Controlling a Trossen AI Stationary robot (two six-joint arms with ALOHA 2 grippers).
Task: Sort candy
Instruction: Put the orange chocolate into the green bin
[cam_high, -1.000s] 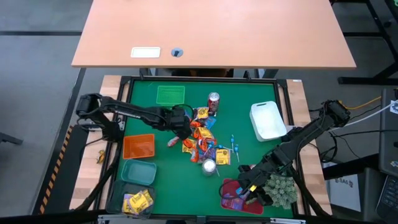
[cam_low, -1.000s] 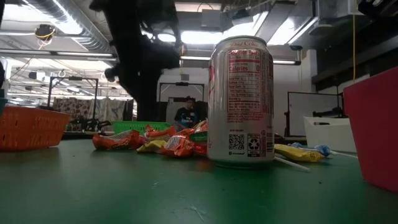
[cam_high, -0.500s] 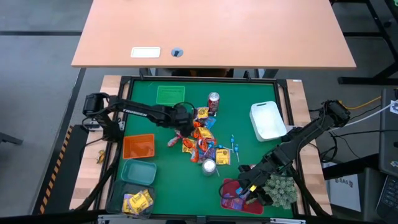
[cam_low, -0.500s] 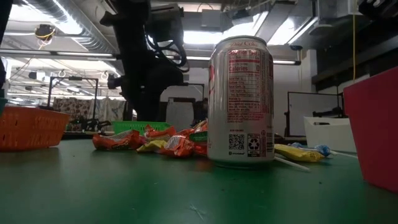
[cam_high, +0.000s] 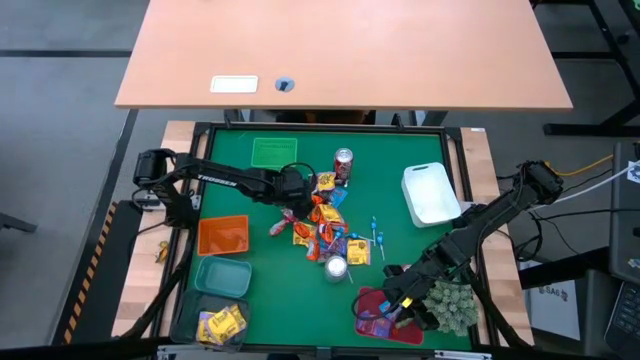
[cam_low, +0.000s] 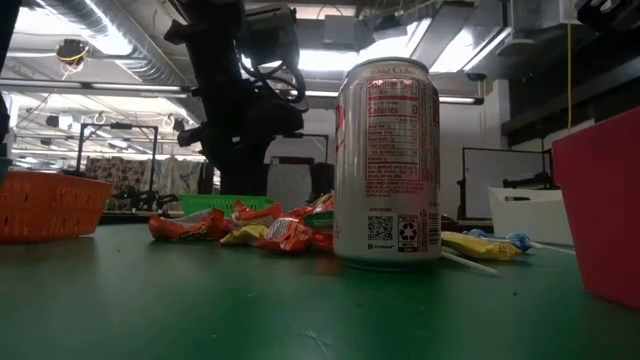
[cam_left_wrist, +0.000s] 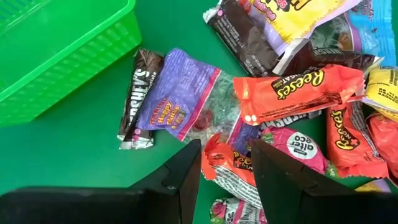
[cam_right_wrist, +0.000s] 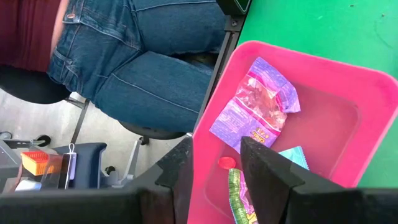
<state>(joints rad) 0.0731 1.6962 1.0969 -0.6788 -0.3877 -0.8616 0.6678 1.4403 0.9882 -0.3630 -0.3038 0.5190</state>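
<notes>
High view: two cans (cam_high: 343, 162) (red-silver), candy (cam_high: 322, 225) pile; left hand (cam_high: 292, 199), right hand (cam_high: 396, 303) both parted, empty.

Robotics lab: exposed ceiling ducts (cam_low: 90, 25), other test tables.

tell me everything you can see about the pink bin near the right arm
The pink bin is a shallow, smooth plastic-looking tray with rounded corners and a raised rim, sitting flat on the green table mat at its near right edge, beside the spiky plant. Inside lie a purple candy packet, a light blue wrapper, a green-and-yellow wrapper and a small red piece. The right gripper hovers over its rim, fingers apart and empty.
</notes>
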